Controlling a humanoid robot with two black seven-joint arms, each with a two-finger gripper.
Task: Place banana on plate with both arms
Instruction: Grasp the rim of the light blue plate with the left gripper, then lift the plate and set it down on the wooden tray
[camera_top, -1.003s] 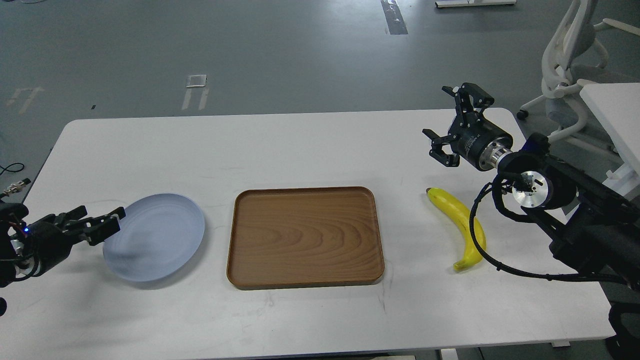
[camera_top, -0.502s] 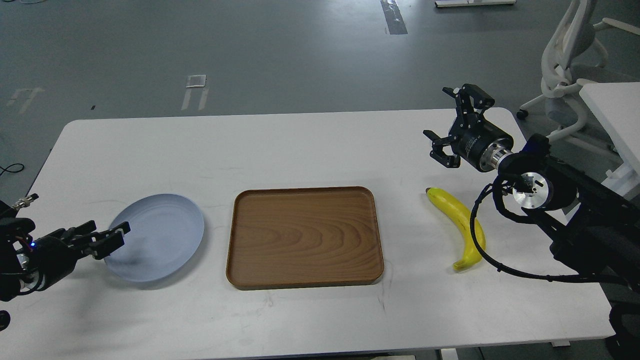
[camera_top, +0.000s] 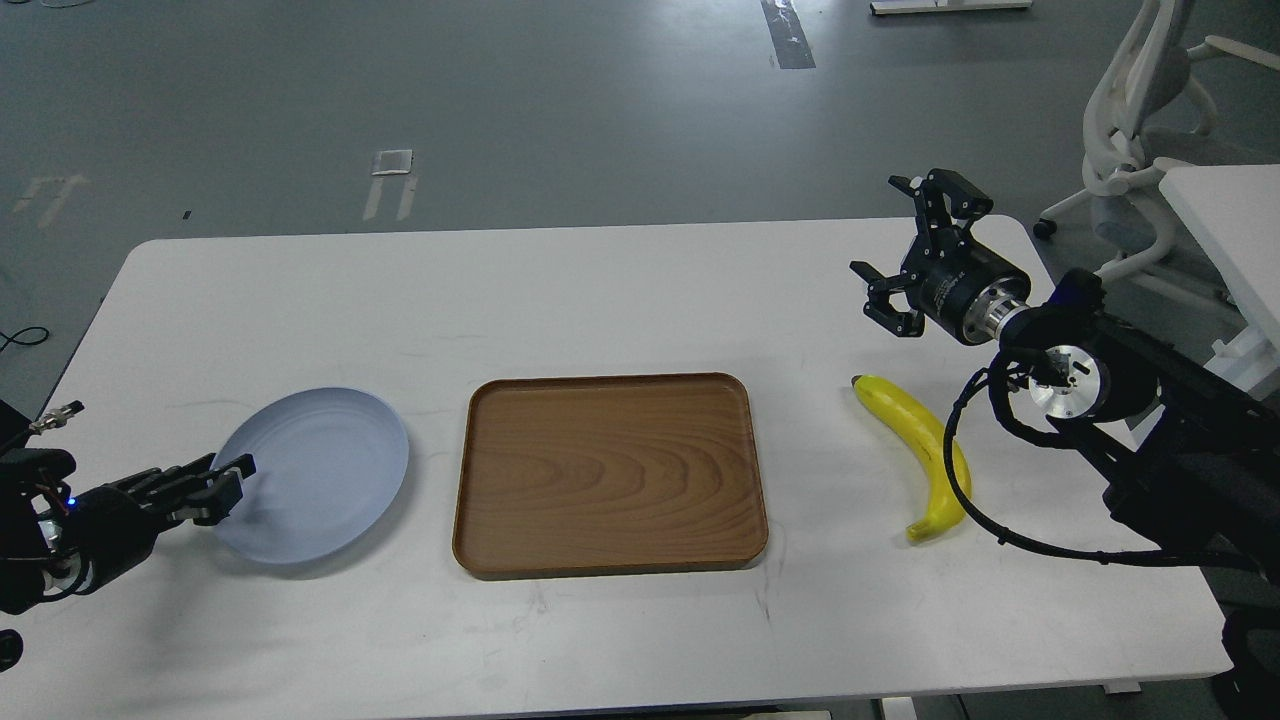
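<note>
Left gripper (camera_top: 225, 482) lower and nearer the front edge than 1 s ago, fingers near-together at the plate (camera_top: 315, 472) rim; clamped or not, cannot tell. Table (camera_top: 620, 290), tray (camera_top: 610, 472) central. Right gripper (camera_top: 905, 250) spread wide, empty, beyond the banana (camera_top: 915, 430) lying right of tray. Best grasped mid-length, across the curve.

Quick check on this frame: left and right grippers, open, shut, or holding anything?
Left gripper: at the plate's left rim, jaws' state cannot be told.
Right gripper: open, empty, beyond the banana.
</note>
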